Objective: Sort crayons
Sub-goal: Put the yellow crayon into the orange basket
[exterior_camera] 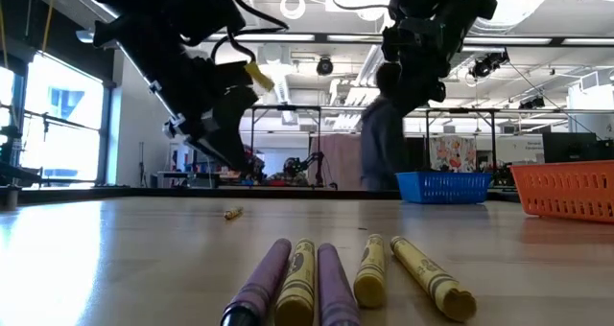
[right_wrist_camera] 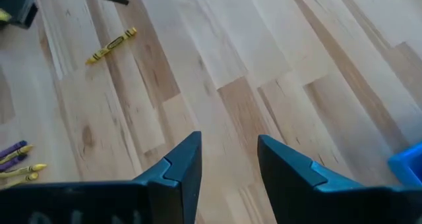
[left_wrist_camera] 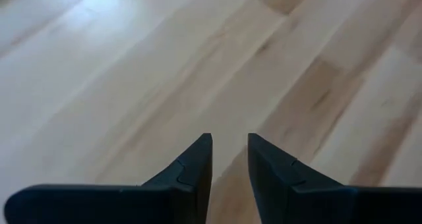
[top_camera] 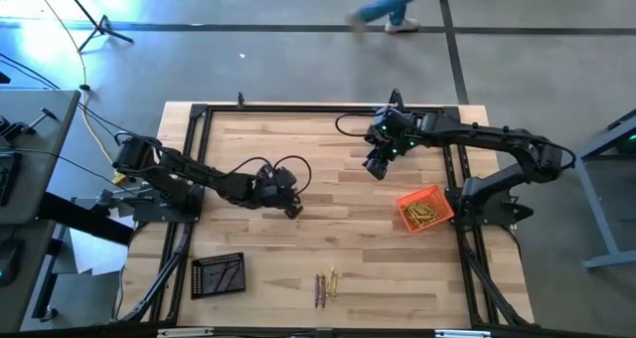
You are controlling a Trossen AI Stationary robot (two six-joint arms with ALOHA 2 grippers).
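The bench [top_camera: 328, 229] is a pale wooden plank top with a dark frame along its sides, and both dark arms reach in over it.

The left arm stretches from the bench's left side toward the middle. Its left gripper [top_camera: 291, 207] hangs above bare wood, and in the left wrist view the left gripper [left_wrist_camera: 229, 159] has its fingers parted by a narrow gap with nothing between them.

The right arm comes in from the right side and bends toward the far middle of the bench. Its right gripper [top_camera: 376, 165] is held above the surface; in the right wrist view the right gripper [right_wrist_camera: 227, 159] stands open and empty, with bare planks beneath it.

An orange basket [top_camera: 441, 197] sits near the right edge, beside the right arm's base, and holds a heap of yellow crayons [top_camera: 421, 214]. A black basket [top_camera: 203, 278] lies near the front left corner with a few dark sticks in it. A blue basket [exterior_camera: 444, 186] shows in the low view, just beside the orange one.

A small row of crayons [top_camera: 325, 284], purple and yellow, lies side by side near the front edge at the middle, well apart from both grippers. One single yellow crayon [right_wrist_camera: 111, 45] lies alone on the wood farther back, near the left arm.

A person [top_camera: 390, 4] walks on the floor beyond the bench.
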